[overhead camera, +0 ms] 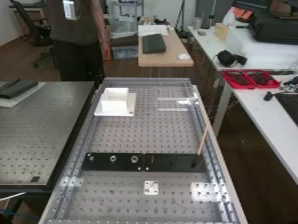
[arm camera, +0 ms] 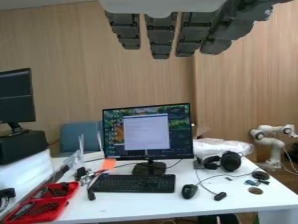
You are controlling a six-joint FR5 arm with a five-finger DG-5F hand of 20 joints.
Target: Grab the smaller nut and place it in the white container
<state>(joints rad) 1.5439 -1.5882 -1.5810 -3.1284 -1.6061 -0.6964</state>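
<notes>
Risk in the high view was that the smaller nut (overhead camera: 91,158), near the larger nut (overhead camera: 113,158) on the black bar (overhead camera: 124,166), could be toppled by a wide grasp; in the wrist view the hand (arm camera: 161,37) hung empty, its fingers straight.

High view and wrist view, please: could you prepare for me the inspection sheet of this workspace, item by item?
Surface: perforated metal bench top.
Job's things: smaller nut, larger nut and bearing on the black bar; white container stands farther along.
Clutter: wooden stick at the right side; small white plate nearer than the bar.
Hand: open, fingers extended.
Cables: white cable at lower left, off the bench.
Surroundings: desk with monitor, keyboard and red trays.
</notes>
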